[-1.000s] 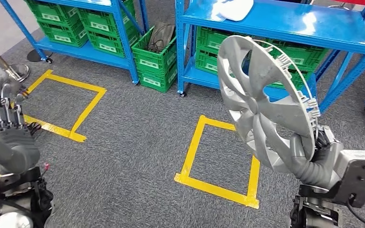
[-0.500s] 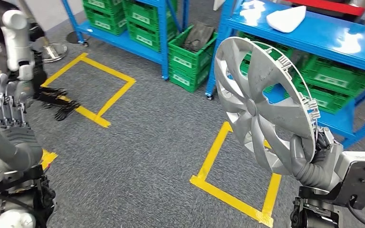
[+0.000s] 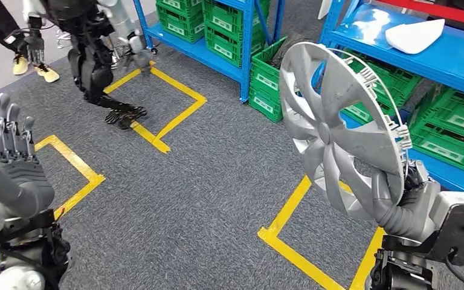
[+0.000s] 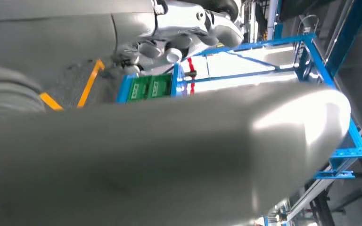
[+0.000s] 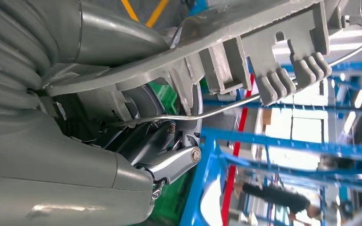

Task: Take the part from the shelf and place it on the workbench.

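Green crates [image 3: 229, 24] on blue racks, yellow tape squares [image 3: 163, 115] on grey carpet, second robot [image 3: 93, 54] standing.

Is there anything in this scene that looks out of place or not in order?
Two green crates sit stacked on the floor against the blue shelf's post, unlike the crates stacked on the shelves. The hubcap in the right hand looks intact.

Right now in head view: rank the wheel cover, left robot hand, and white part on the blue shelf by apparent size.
1. wheel cover, largest, though it is nearest the camera.
2. left robot hand.
3. white part, smallest, but it lies farther off on the blue shelf.
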`<state>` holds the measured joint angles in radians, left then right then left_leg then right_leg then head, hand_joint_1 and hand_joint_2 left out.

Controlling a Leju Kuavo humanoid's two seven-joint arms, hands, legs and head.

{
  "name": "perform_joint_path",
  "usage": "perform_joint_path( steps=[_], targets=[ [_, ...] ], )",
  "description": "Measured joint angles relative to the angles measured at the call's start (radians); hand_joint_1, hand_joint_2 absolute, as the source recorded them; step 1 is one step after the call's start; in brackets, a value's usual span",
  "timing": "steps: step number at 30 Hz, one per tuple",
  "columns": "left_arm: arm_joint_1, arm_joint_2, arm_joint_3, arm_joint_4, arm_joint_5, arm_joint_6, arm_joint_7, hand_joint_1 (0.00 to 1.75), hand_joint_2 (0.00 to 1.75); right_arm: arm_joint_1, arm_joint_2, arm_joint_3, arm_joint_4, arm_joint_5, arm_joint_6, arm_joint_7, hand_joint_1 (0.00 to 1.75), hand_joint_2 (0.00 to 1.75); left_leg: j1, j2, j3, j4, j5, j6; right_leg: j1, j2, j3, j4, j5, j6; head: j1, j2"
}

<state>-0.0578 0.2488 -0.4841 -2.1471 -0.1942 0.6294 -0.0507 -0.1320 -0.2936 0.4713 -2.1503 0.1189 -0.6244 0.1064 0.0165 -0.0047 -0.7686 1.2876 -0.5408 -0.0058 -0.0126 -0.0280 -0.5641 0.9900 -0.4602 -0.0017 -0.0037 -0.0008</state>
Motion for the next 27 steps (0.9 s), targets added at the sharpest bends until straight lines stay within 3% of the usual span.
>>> perform_joint_path(
  steps=[1, 3, 5, 6, 8, 9, 11, 13, 14, 15, 16, 17, 18, 20, 21, 23, 25, 27],
  targets=[
    [0.000, 0.000, 0.000, 0.000, 0.000, 0.000, 0.000, 0.00, 0.00, 0.000, 0.000, 0.000, 0.001, 0.000, 0.000, 0.000, 1.75, 1.75, 0.001, 0.004, 0.010, -0.017, 0.016, -0.001, 0.000, -0.010, 0.000, 0.001, -0.001, 0.001, -0.003, 0.000],
    [0.000, 0.000, 0.000, 0.001, 0.000, 0.000, 0.001, 0.00, 0.00, 0.001, 0.001, 0.000, 0.003, -0.001, 0.000, 0.000, 1.75, 1.75, 0.000, 0.024, 0.084, -0.147, 0.067, 0.001, 0.000, -0.030, 0.001, 0.004, -0.003, 0.006, -0.011, 0.000],
    [-0.002, 0.000, 0.000, 0.000, 0.000, 0.000, 0.001, 0.00, 0.00, 0.000, 0.002, 0.000, 0.003, -0.001, 0.000, -0.001, 1.75, 1.75, -0.006, 0.047, 0.150, -0.257, 0.090, 0.007, 0.004, -0.044, 0.001, 0.009, -0.008, 0.017, -0.018, 0.000],
    [-0.003, 0.000, 0.001, 0.000, -0.001, -0.001, 0.001, 0.00, 0.00, 0.000, 0.003, 0.000, 0.003, 0.000, -0.001, -0.002, 1.75, 1.75, -0.010, 0.050, 0.162, -0.276, 0.089, 0.011, 0.006, -0.050, 0.000, 0.011, -0.009, 0.024, -0.018, 0.000],
    [-0.002, 0.000, 0.001, 0.000, -0.002, -0.001, 0.001, 0.00, 0.00, -0.001, 0.004, 0.000, 0.003, 0.000, -0.001, -0.003, 1.75, 1.75, -0.012, 0.031, 0.164, -0.279, 0.094, 0.023, 0.005, -0.064, 0.000, 0.011, -0.010, 0.037, -0.016, 0.000],
    [-0.002, 0.000, 0.001, -0.001, -0.002, -0.002, 0.001, 0.00, 0.00, -0.001, 0.004, 0.001, 0.003, 0.000, -0.002, -0.003, 1.75, 1.75, -0.011, 0.023, 0.164, -0.281, 0.098, 0.028, 0.004, -0.060, -0.004, 0.018, -0.015, 0.043, -0.015, 0.000],
    [-0.003, 0.000, 0.001, -0.002, -0.003, -0.002, 0.001, 0.00, 0.00, -0.001, 0.004, 0.000, 0.003, 0.000, -0.002, -0.005, 1.75, 1.75, -0.007, 0.006, 0.164, -0.286, 0.104, 0.038, 0.000, -0.028, -0.033, 0.079, -0.055, 0.051, -0.008, 0.000],
    [-0.004, 0.000, 0.000, -0.002, -0.003, -0.003, 0.001, 0.00, 0.00, 0.000, 0.004, 0.000, 0.003, 0.000, -0.003, -0.006, 1.75, 1.75, -0.007, -0.012, 0.162, -0.286, 0.107, 0.043, -0.001, 0.009, -0.094, 0.212, -0.119, 0.053, 0.004, 0.000],
    [-0.004, -0.001, 0.000, -0.002, -0.003, -0.004, 0.001, 0.00, 0.00, 0.001, 0.004, 0.000, 0.004, 0.000, -0.003, -0.007, 1.75, 1.75, -0.009, -0.022, 0.160, -0.285, 0.108, 0.044, 0.000, 0.017, -0.123, 0.274, -0.140, 0.052, 0.009, 0.000],
    [-0.003, -0.001, 0.000, -0.002, -0.003, -0.004, 0.001, 0.00, 0.00, 0.002, 0.004, 0.000, 0.005, 0.000, -0.003, -0.007, 1.75, 1.75, -0.010, -0.033, 0.159, -0.285, 0.108, 0.045, 0.001, 0.020, -0.140, 0.306, -0.143, 0.050, 0.013, 0.000],
    [-0.003, -0.001, 0.000, -0.002, -0.003, -0.004, 0.001, 0.00, 0.00, 0.003, 0.004, 0.001, 0.006, 0.000, -0.003, -0.007, 1.75, 1.75, -0.012, -0.045, 0.159, -0.284, 0.109, 0.046, 0.001, 0.022, -0.139, 0.299, -0.127, 0.047, 0.017, 0.000],
    [-0.003, -0.001, 0.000, -0.002, -0.003, -0.004, 0.001, 0.00, 0.00, 0.004, 0.004, 0.000, 0.006, 0.000, -0.003, -0.007, 1.75, 1.75, -0.013, -0.057, 0.159, -0.283, 0.109, 0.046, 0.002, 0.025, -0.121, 0.256, -0.097, 0.042, 0.020, 0.000],
    [-0.003, -0.001, 0.000, -0.002, -0.003, -0.004, 0.001, 0.00, 0.00, 0.004, 0.004, 0.000, 0.006, 0.000, -0.003, -0.007, 1.75, 1.75, -0.013, -0.069, 0.159, -0.283, 0.109, 0.046, 0.003, 0.036, -0.088, 0.183, -0.060, 0.035, 0.023, 0.000],
    [-0.004, -0.001, 0.000, -0.002, -0.003, -0.004, 0.001, 0.00, 0.00, 0.003, 0.004, 0.000, 0.006, 0.000, -0.003, -0.007, 1.75, 1.75, -0.014, -0.089, 0.155, -0.280, 0.112, 0.041, 0.005, 0.067, -0.028, 0.061, -0.019, 0.022, 0.025, 0.000],
    [-0.004, -0.001, 0.000, -0.002, -0.003, -0.004, 0.001, 0.00, 0.00, 0.002, 0.004, 0.000, 0.006, 0.000, -0.004, -0.007, 1.75, 1.75, -0.012, -0.097, 0.152, -0.280, 0.115, 0.036, 0.007, 0.077, -0.011, 0.029, -0.013, 0.017, 0.026, 0.000],
    [-0.003, -0.001, 0.000, -0.002, -0.005, -0.003, 0.001, 0.00, 0.00, 0.000, 0.004, 0.000, 0.006, -0.001, -0.004, -0.008, 1.75, 1.75, -0.006, -0.113, 0.145, -0.282, 0.121, 0.024, 0.011, 0.070, -0.001, 0.017, -0.012, 0.012, 0.029, 0.000],
    [-0.001, 0.000, 0.000, -0.004, -0.008, -0.002, 0.001, 0.00, 0.00, 0.000, 0.005, 0.000, 0.006, -0.002, -0.004, -0.008, 1.75, 1.75, -0.006, -0.099, 0.132, -0.269, 0.114, 0.014, 0.008, 0.052, 0.007, 0.001, -0.003, 0.005, 0.028, 0.000],
    [-0.002, 0.001, 0.001, -0.005, -0.012, -0.001, 0.002, 0.00, 0.00, 0.000, 0.005, 0.000, 0.006, -0.003, -0.005, -0.010, 1.75, 1.75, -0.009, -0.051, 0.094, -0.195, 0.072, 0.009, 0.004, 0.033, 0.016, -0.014, 0.004, -0.004, 0.019, 0.000]
  ],
)
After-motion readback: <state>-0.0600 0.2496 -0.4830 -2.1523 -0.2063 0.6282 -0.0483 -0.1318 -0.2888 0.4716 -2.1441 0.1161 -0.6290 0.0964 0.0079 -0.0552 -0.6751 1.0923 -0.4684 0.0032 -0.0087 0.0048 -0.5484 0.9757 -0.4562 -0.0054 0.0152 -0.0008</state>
